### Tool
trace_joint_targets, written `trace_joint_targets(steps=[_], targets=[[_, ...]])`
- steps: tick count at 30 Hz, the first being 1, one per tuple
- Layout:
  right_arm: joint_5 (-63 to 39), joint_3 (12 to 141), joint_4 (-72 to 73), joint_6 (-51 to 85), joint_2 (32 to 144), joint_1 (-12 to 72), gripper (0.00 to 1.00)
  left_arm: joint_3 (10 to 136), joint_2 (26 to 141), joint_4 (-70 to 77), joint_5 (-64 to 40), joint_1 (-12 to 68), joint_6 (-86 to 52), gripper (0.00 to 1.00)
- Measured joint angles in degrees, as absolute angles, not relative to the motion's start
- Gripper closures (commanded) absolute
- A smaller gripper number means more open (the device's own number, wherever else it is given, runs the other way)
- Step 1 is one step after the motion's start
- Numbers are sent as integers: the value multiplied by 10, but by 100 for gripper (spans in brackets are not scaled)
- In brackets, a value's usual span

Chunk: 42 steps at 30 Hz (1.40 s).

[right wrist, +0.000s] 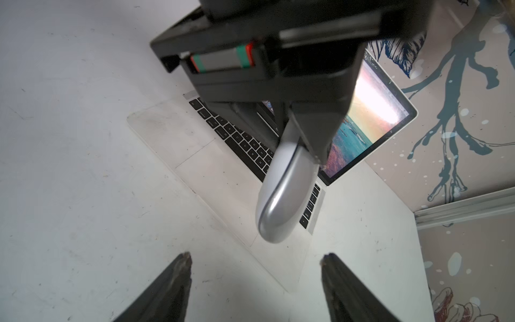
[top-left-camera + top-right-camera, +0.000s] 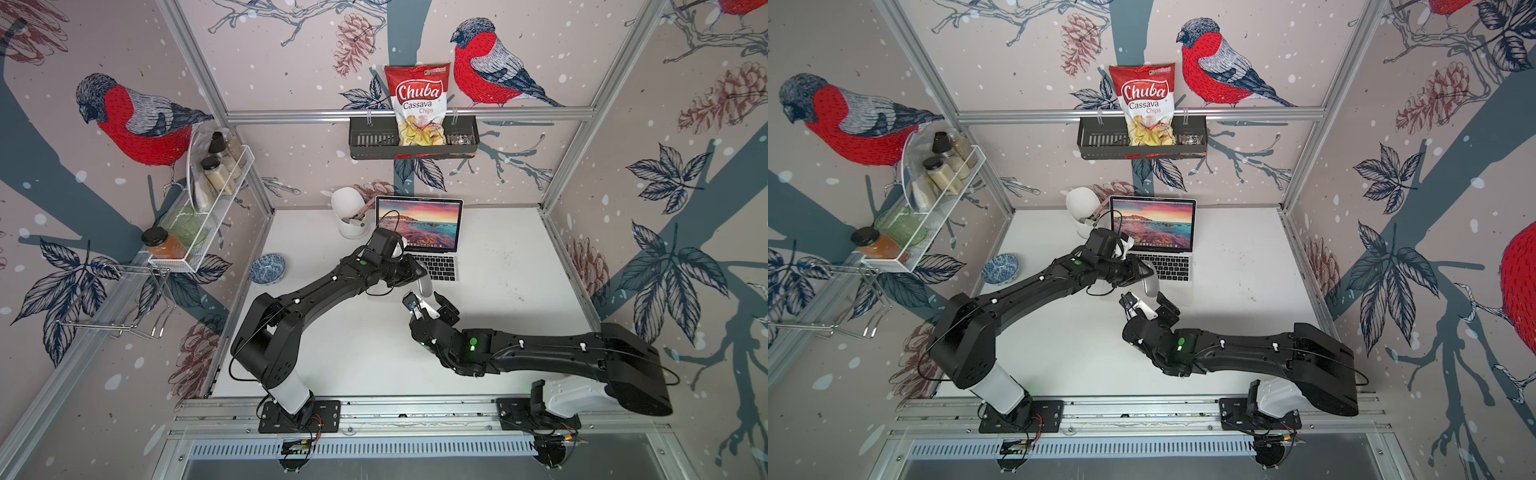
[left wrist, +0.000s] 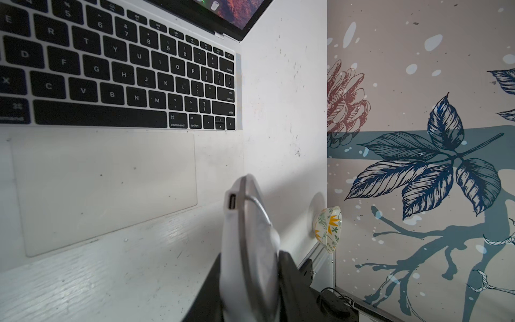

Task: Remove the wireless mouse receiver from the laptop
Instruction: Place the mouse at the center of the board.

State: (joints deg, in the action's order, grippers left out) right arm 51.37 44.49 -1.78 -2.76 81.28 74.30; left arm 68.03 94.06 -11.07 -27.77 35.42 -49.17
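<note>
While the smooth silver-grey oval mouse (image 1: 281, 200) is pinched by left gripper (image 1: 289, 131), right gripper (image 1: 256, 278) is spread, empty.
Likely light, slick: grip advised across flat faces.

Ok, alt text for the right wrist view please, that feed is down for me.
The left gripper clamps the wireless mouse on edge in the air, with the open laptop behind it. The right gripper stands open and empty in the foreground, aimed toward the mouse without touching it. The laptop rests on the white table.
</note>
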Motion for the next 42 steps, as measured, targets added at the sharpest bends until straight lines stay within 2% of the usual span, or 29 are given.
trace_joint_targets(steps=[12,25,28,31,36,41,42], targets=[[580,447,19,-31,854,736,34,663,912,-123,-296,354,-493,100],[587,442,61,-46,860,731,46,644,911,-109,-319,356,-509,100],[591,443,64,-47,865,730,55,644,911,-108,-321,359,-511,100],[596,444,66,-49,868,730,70,644,911,-98,-323,361,-515,100],[631,445,58,-63,870,729,100,644,909,-97,-309,361,-564,100],[640,445,55,-65,870,727,100,644,907,-96,-304,361,-585,100],[640,445,55,-65,870,727,100,644,906,-95,-305,361,-585,93]])
